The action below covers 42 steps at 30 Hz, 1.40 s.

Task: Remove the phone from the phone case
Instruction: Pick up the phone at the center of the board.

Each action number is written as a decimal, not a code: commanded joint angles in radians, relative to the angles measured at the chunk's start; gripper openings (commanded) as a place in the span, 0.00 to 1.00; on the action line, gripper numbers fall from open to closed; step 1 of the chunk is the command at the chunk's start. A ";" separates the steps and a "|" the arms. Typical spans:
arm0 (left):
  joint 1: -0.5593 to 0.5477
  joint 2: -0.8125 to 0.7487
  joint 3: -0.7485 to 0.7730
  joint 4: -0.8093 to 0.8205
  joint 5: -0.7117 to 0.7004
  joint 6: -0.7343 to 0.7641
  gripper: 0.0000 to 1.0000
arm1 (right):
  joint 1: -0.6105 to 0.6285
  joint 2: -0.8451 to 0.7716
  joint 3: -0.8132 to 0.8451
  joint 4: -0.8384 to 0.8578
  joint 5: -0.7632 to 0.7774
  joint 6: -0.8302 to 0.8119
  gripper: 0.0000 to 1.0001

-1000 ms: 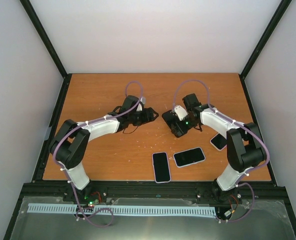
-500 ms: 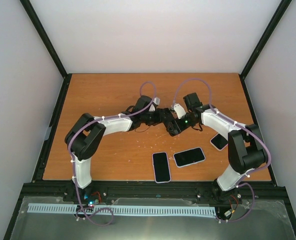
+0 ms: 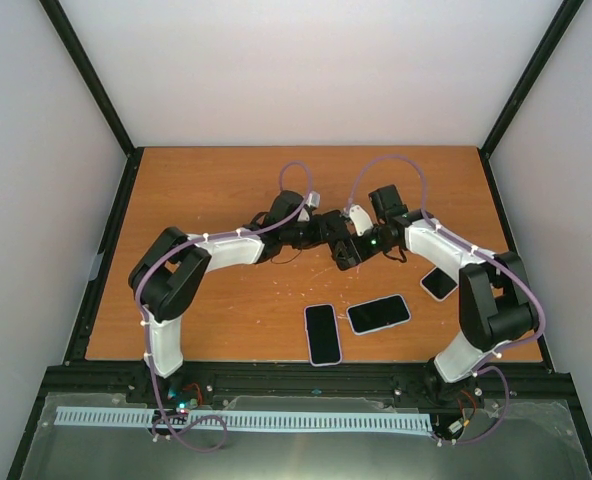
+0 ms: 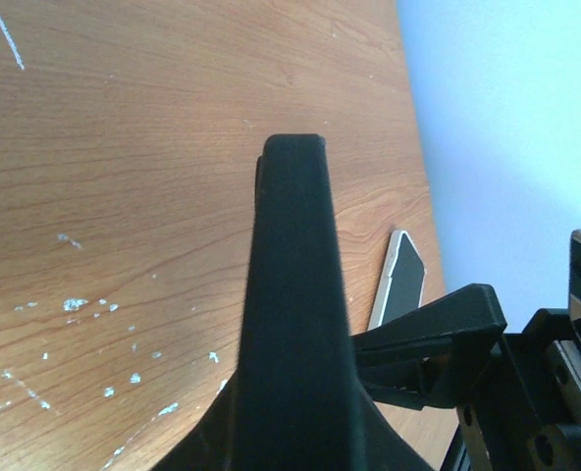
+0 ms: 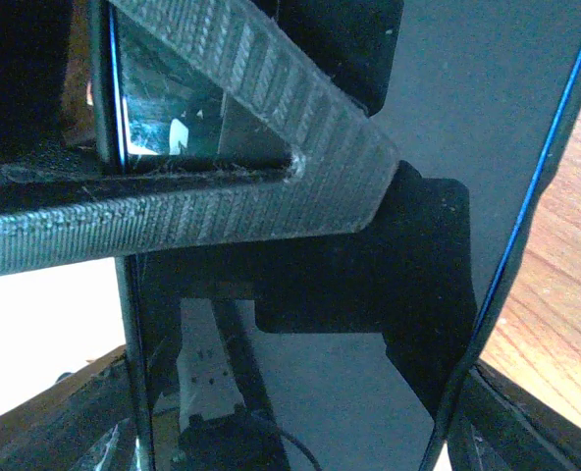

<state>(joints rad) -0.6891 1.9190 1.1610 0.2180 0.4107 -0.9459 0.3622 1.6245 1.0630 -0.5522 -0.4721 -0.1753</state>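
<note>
My right gripper (image 3: 349, 247) is over the middle of the table, shut on the dark phone case (image 3: 343, 256) with the phone inside. In the right wrist view the phone's glass (image 5: 349, 392) fills the space between my right gripper (image 5: 290, 417) fingers. My left gripper (image 3: 330, 232) meets it from the left. One ribbed finger (image 5: 222, 216) of that gripper lies across the phone's upper end. In the left wrist view my left gripper (image 4: 290, 147) is shut, its fingers forming one black wedge. Whether it pinches the case edge is hidden.
Three loose phones lie on the wooden table (image 3: 196, 190): one near the front centre (image 3: 323, 333), one just right of it (image 3: 379, 313) and one by the right arm (image 3: 438, 283). A loose phone (image 4: 400, 280) also shows in the left wrist view. Black frame rails edge the table.
My left arm has moved slightly right, from close beside up to the phone held by the right gripper. Its jaws have gone from open to shut. The right arm barely moved.
</note>
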 commanded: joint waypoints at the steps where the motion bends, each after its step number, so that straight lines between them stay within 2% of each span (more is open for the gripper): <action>1: -0.006 -0.046 0.011 0.124 0.039 0.038 0.05 | 0.002 -0.035 -0.001 0.044 -0.044 0.019 0.73; 4: 0.002 -0.062 0.010 0.130 0.044 0.058 0.01 | 0.002 -0.040 0.004 0.037 -0.038 0.029 0.87; 5: 0.009 -0.073 0.006 0.130 0.046 0.067 0.00 | 0.002 -0.046 0.006 0.036 -0.036 0.031 0.97; 6: 0.020 -0.085 0.003 0.128 0.050 0.081 0.00 | 0.003 -0.055 0.008 0.034 -0.035 0.030 1.00; 10: 0.076 -0.159 -0.015 0.084 0.101 0.185 0.00 | -0.015 -0.109 0.024 0.000 -0.061 0.004 1.00; 15: 0.134 -0.274 -0.040 -0.041 0.196 0.398 0.00 | -0.093 -0.206 0.008 -0.052 -0.261 -0.080 1.00; 17: 0.139 -0.324 -0.075 -0.050 0.264 0.490 0.01 | -0.107 -0.236 -0.008 -0.070 -0.319 -0.137 0.96; 20: 0.140 -0.406 -0.129 -0.004 0.391 0.519 0.00 | -0.111 -0.280 -0.036 -0.095 -0.402 -0.246 0.91; 26: 0.140 -0.470 -0.192 0.127 0.644 0.506 0.00 | -0.110 -0.314 -0.038 -0.222 -0.632 -0.452 0.71; 32: 0.140 -0.442 -0.220 0.310 0.823 0.411 0.00 | -0.101 -0.289 -0.018 -0.389 -0.726 -0.656 0.51; 36: 0.140 -0.417 -0.208 0.351 0.875 0.371 0.00 | -0.075 -0.290 -0.013 -0.470 -0.741 -0.746 0.49; 42: 0.140 -0.389 -0.164 0.300 0.870 0.350 0.00 | -0.029 -0.334 -0.049 -0.403 -0.687 -0.698 0.48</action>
<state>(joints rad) -0.5461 1.5139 0.9306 0.4721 1.2335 -0.5671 0.3111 1.3273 1.0279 -0.9646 -1.1599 -0.8494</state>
